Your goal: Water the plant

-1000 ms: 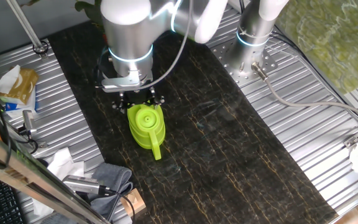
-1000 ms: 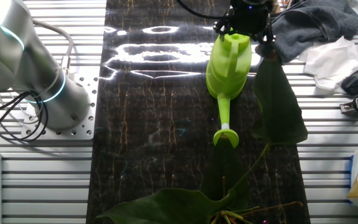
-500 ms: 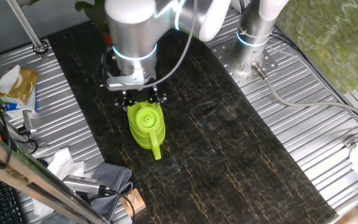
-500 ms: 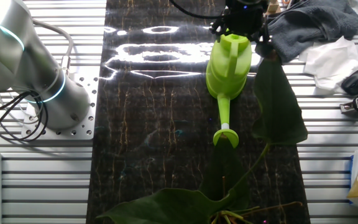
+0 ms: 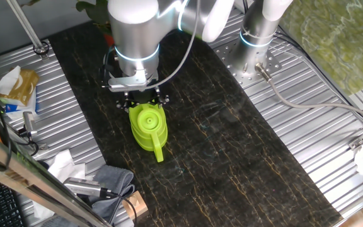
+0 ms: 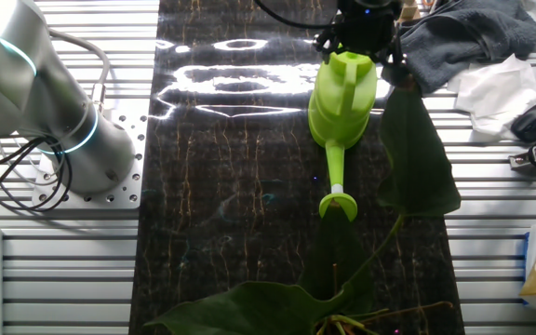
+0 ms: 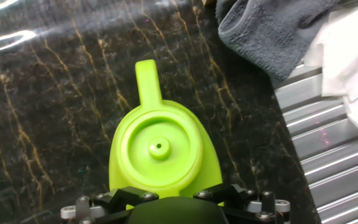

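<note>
The lime-green watering can [image 5: 149, 126] stands on the dark marble-patterned mat [image 5: 232, 157], its spout [image 5: 158, 153] pointing toward the back edge. It also shows in the other fixed view [image 6: 342, 93] and from above in the hand view [image 7: 160, 149]. My gripper [image 5: 142, 101] sits right at the can's rear, spout side, low over it [image 6: 361, 42]. Its fingers are open and hold nothing. The plant shows as broad dark green leaves [image 6: 417, 158] [image 5: 90, 6] close to the spout's rose [image 6: 338, 203], and behind my arm. Its pot is hidden.
A grey cloth [image 5: 115, 180] [image 7: 272, 31] and white tissue [image 6: 501, 84] lie beside the mat near the can. A second arm's base [image 5: 257, 38] stands on the ribbed metal table [image 5: 333, 145]. A yellow packet [image 5: 17, 85] and tools lie at the left.
My arm shifted slightly backward and to the right over the can's rear between one second and half a second ago. Since then nothing has moved. The can stays put.
</note>
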### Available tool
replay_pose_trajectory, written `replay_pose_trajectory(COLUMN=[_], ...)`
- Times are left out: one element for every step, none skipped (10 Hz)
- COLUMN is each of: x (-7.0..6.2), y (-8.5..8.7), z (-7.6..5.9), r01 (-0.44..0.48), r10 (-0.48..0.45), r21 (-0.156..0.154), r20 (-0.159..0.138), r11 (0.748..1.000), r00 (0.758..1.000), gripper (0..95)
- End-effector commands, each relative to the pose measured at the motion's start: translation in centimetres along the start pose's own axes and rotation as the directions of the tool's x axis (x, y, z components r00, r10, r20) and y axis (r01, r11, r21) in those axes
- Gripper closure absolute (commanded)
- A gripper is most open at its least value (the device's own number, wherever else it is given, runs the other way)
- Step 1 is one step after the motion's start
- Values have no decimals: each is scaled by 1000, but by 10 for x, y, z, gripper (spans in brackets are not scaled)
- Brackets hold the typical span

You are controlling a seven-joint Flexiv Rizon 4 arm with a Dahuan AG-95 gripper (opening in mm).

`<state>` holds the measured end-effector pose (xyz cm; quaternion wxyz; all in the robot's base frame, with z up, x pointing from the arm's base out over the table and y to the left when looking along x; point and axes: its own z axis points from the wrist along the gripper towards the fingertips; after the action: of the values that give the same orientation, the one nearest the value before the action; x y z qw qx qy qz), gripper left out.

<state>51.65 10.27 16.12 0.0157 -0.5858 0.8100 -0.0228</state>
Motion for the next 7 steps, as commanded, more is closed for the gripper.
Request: replay_pose_trajectory(x=[0,1,3,4,5,6,6], y=[-1,-1,1,2,3,3,3], z=[2,5,7,8,9,10,11], r01=[2,3,1,-3,-6,-7,-9], r10=[-2,-3,-1,3,6,7,9], r21=[-1,-1,0,0,0,0,0], r20=[5,7,12,14,17,21,21], r11=[1000,1000,1000,1000,1000,1000,1000], r00=[1000,1000,1000,1000,1000,1000,1000], gripper=[0,0,0,0,0,190,190])
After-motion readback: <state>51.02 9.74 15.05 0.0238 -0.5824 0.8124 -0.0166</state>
